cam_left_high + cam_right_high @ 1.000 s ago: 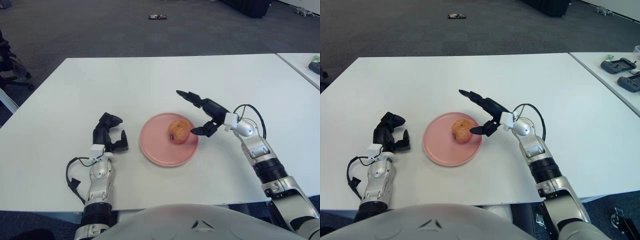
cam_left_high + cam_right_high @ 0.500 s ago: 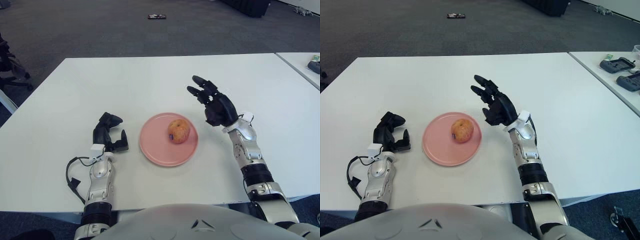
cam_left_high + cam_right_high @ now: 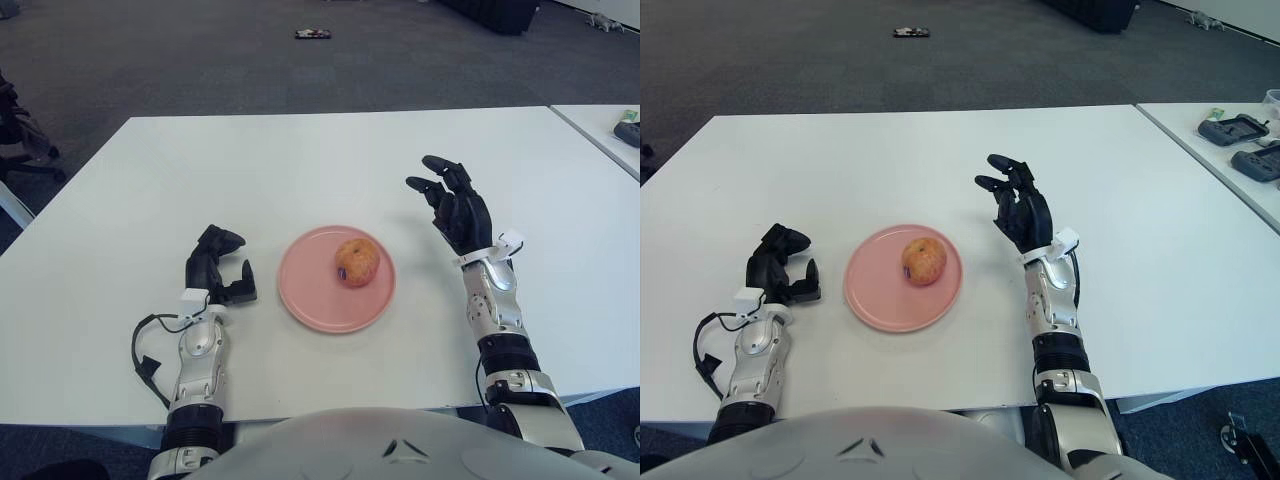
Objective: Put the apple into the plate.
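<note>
A red-yellow apple [image 3: 356, 261] sits on the pink plate [image 3: 310, 295], toward its right side. My right hand [image 3: 452, 203] is raised above the white table, to the right of the plate and apart from it, with fingers spread and holding nothing. My left hand [image 3: 218, 265] rests on the table to the left of the plate, fingers relaxed and empty.
The white table [image 3: 300, 160] stretches out behind the plate. A second table [image 3: 1240, 150] at the right holds dark devices [image 3: 1236, 130]. A small dark object [image 3: 314, 34] lies on the grey floor far behind.
My right hand has drawn back to the right of the plate and lifted, fingers pointing up. The apple stays on the plate. My left hand has not moved.
</note>
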Robot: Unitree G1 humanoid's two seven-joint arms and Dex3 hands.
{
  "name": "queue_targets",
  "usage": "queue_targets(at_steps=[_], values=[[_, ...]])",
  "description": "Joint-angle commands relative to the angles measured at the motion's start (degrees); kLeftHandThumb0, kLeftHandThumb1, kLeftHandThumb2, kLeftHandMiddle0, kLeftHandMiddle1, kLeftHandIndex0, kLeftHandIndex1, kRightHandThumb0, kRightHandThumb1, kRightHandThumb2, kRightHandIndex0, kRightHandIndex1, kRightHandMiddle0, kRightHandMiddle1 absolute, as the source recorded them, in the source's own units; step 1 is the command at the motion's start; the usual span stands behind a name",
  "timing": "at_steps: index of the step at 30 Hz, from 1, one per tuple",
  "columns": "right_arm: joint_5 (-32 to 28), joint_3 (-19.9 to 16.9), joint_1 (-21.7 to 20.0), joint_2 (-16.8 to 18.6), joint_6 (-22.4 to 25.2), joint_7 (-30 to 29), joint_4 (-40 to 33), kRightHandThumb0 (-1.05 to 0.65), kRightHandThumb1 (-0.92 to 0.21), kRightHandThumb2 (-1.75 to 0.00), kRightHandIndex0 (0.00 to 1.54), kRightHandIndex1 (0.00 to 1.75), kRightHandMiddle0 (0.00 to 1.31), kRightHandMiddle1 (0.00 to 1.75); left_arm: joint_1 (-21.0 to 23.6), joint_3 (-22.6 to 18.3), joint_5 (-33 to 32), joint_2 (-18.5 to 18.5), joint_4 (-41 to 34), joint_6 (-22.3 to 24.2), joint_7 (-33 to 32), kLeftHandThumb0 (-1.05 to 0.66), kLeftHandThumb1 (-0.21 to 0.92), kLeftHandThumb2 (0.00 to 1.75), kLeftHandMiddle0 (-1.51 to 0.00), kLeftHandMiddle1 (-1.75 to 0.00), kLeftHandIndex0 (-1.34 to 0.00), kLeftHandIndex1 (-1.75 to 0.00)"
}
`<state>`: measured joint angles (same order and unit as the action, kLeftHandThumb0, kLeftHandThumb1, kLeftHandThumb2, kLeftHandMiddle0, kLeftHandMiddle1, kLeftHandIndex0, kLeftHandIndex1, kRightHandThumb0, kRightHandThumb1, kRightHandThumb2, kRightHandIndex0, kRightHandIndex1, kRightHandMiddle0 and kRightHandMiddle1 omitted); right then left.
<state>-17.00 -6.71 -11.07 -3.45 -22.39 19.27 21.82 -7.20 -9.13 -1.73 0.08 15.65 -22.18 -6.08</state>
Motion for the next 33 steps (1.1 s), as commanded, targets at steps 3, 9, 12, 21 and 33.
queue_targets(at_steps=[3, 9, 12, 21, 33], values=[[6.21, -0.92, 1.54, 0.99, -1.27, -8.14, 0.78, -0.69, -0.87, -0.98, 0.28, 1.45, 0.10, 1.63, -1.42, 0.02, -0.15, -0.46, 1.59, 1.93, -0.02, -0.01, -0.06, 1.75, -0.93, -1.75, -0.66, -1.70], [10.96, -1.14, 1.71, 2.39, -2.94, -15.15, 2.73, -0.50, -0.74, -1.06, 0.44, 1.46, 0.30, 1.72, -1.42, 0.08, 0.01, -0.59, 1.47, 1.93, -0.12, -0.01, -0.07, 1.75, -0.93, -1.75, -0.68, -1.69], [12.22, -1.24, 1.81, 3.34, -3.58, -18.03, 3.68, -0.43, -0.64, -1.00, 0.53, 1.44, 0.36, 1.74, -1.46, 0.12, 0.05, -0.60, 1.38, 1.90, -0.07, -0.01, -0.07, 1.75, -0.93, -1.75, -0.68, -1.68], [15.97, -0.37, 3.50, 4.64, -1.13, -24.43, 2.25, -0.42, -0.53, -1.07, 0.63, 1.45, 0.44, 1.75, -1.54, 0.27, -0.15, -0.62, 1.48, 1.51, 0.37, -0.01, -0.07, 1.75, -0.93, -1.75, -0.68, -1.69], [17.16, 0.94, 6.39, 5.29, 3.39, -26.24, -0.36, -0.41, -0.52, -1.07, 0.63, 1.44, 0.44, 1.75, -1.63, 0.22, -0.01, -0.76, 0.96, 1.97, 0.10, -0.01, -0.07, 1.75, -0.93, -1.75, -0.67, -1.70]])
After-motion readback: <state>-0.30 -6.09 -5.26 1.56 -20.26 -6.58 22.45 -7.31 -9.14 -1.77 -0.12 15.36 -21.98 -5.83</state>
